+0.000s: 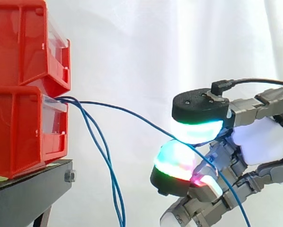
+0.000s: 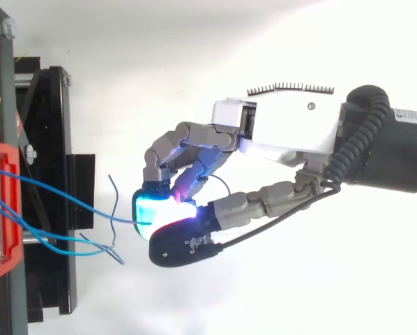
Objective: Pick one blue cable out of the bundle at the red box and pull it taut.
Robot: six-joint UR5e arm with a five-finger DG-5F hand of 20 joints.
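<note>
Two red bins are stacked at the left, the lower red box (image 1: 23, 132) under the upper one (image 1: 28, 42). Several thin blue cables come out at the lower box's top front edge. One blue cable (image 1: 127, 112) runs right in a nearly straight, slightly sagging line to my hand (image 1: 260, 137). There it is pinched between two glowing fingertips (image 1: 198, 131), and its tail drops away below the hand. From above, the hand (image 2: 285, 129) reaches left with curled fingers, the pads (image 2: 153, 208) closed on the cable (image 2: 69, 197).
The other blue cables (image 1: 108, 170) hang loose from the box and drop past the black stand (image 1: 28, 189). Their free ends (image 2: 114, 251) lie just left of the fingertips in the top view. A white curtain is behind.
</note>
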